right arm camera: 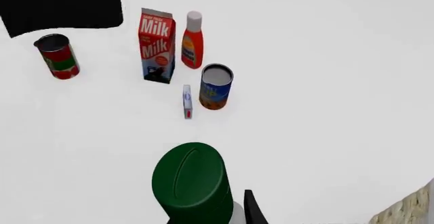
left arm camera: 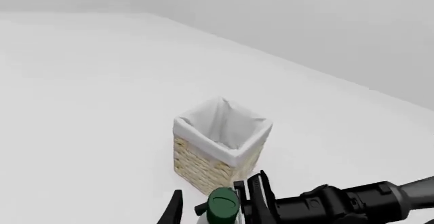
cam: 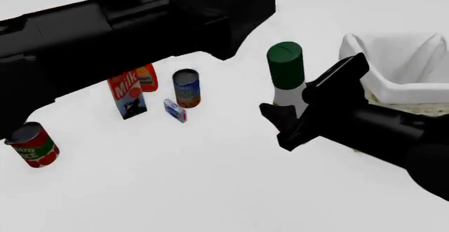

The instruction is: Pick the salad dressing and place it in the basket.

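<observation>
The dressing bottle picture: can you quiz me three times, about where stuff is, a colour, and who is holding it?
1. The milk carton stands:
A) beside the orange bottle
B) inside the basket
C) on the tomato can

2. The salad dressing cap is:
A) white
B) dark green
C) red

3. The right end effector is:
A) open and bare
B) out of sight
C) closed on the dressing

Answers: 1 A, the two stand together on the table; 2 B, all views show green; 3 C, its fingers pinch the white body.

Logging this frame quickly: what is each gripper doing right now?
Left gripper: in view, holding nothing.
Right gripper: closed on the salad dressing, lifted off the table beside the basket.
</observation>
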Controlling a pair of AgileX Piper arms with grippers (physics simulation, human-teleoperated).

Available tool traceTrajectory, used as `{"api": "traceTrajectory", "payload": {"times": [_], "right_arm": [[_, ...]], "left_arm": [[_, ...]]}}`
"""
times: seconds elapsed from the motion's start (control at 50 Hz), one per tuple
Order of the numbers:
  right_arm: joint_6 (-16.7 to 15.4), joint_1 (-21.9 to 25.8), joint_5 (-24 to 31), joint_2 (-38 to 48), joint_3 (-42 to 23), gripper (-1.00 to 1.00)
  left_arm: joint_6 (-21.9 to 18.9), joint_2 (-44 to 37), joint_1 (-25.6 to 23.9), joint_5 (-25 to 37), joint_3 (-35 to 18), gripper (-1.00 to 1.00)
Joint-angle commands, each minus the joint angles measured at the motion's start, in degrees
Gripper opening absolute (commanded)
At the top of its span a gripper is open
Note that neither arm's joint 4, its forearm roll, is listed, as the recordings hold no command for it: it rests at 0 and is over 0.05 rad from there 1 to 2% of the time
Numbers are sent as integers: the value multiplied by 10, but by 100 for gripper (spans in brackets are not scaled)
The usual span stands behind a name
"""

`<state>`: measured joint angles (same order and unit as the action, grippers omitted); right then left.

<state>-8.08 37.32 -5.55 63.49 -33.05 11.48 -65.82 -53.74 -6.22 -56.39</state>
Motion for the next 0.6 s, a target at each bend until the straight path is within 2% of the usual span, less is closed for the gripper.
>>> {"api": "traceTrajectory", "payload": {"times": [0.02,0.1,0.12,0.2,0.22,0.26,0.28,0.3,0.34,0.36,0.42,0.46,0.48,0.52,0.58,0.6], "right_arm": [[46,-4,-27,-10,15,-100],[57,-8,-39,-20,30,-100],[64,-11,-42,-25,35,-100],[86,-25,-49,-52,49,-100],[86,-25,-49,-52,49,-100],[94,-28,-47,-71,55,-100],[99,-33,-41,-91,58,-100],[99,-33,-41,-92,58,-100],[107,-39,-36,-103,61,-100],[107,-41,-33,-113,63,-100],[114,-50,-27,-137,70,-100],[117,-52,-24,-144,72,-100],[114,-63,-21,-163,78,-100],[122,-68,-13,-183,78,-100],[120,-78,-7,-201,80,-100],[129,-81,-3,-210,80,-100]], "left_arm": [[-107,192,65,18,22,100],[-105,273,140,26,73,100],[-92,303,173,25,97,100],[-88,381,259,37,164,100],[-88,381,259,37,164,100],[-80,419,304,38,214,100],[-64,459,352,38,264,100],[-64,459,352,38,265,100],[-62,471,376,41,300,100],[-32,498,395,41,327,100],[-12,544,421,45,376,100],[-20,557,431,47,387,100],[-27,575,430,44,413,100],[-16,608,434,50,430,100],[-25,645,452,61,448,100],[-19,652,454,60,457,100]]}}
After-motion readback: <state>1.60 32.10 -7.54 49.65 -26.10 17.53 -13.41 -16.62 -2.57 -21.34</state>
